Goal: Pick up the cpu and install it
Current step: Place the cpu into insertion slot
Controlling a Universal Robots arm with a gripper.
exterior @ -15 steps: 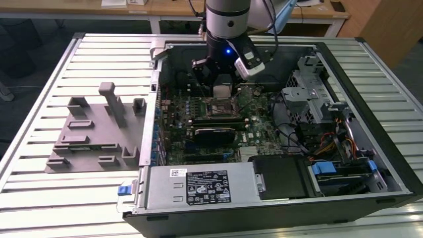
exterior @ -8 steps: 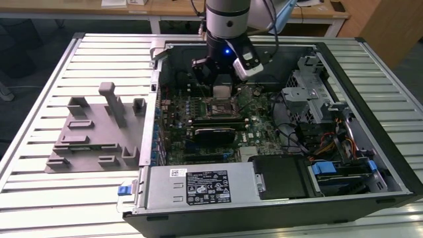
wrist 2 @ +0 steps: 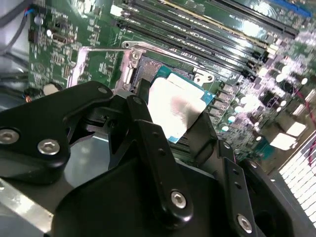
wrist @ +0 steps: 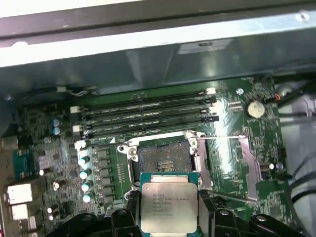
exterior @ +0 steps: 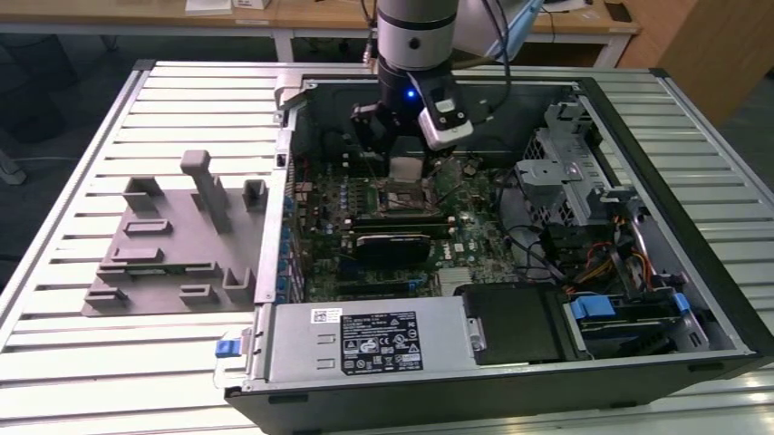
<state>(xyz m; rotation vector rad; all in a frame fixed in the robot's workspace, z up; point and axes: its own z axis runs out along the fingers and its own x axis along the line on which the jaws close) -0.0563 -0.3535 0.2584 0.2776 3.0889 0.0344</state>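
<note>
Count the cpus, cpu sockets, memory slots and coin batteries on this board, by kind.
cpu: 1
cpu socket: 1
memory slots: 8
coin battery: 1
Total: 11

power supply (exterior: 303,349), near side of the case (exterior: 484,399) in the exterior view: we log a large black label (exterior: 379,343) carrying white print and a row of small symbols, all too fine for us to read. beside it, toward the exterior view's left, a small white sticker (exterior: 328,315), print not legible. cpu (wrist: 168,207), first wrist view: several lines of dark print on the metal top, blurred, we cannot make them out. motherboard (wrist: 237,148): tiny white markings, unreadable.
</note>
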